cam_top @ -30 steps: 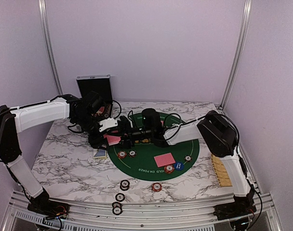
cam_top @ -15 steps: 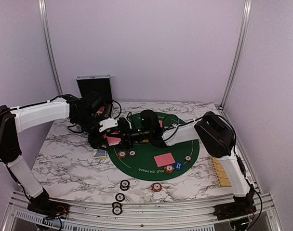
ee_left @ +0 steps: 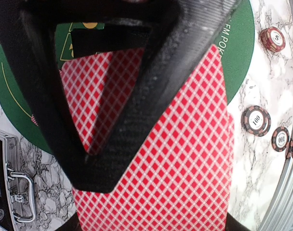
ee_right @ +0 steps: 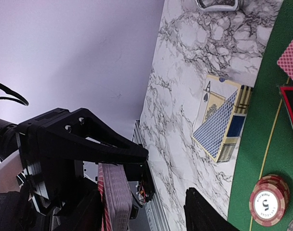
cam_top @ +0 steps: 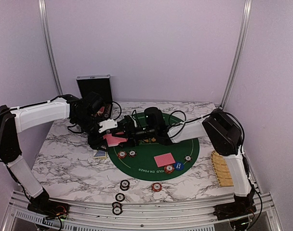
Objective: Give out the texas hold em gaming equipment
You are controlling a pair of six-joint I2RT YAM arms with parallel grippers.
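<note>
Red checked paper playing cards (ee_left: 185, 159) pinched tight in left gripper (cam_top: 103, 134); right gripper (cam_top: 128, 134) spread apart beside them

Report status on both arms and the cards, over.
Left gripper shut on red-backed deck. Right gripper open, up at the deck. Blue-backed cards lie on the marble, off to the side.
</note>
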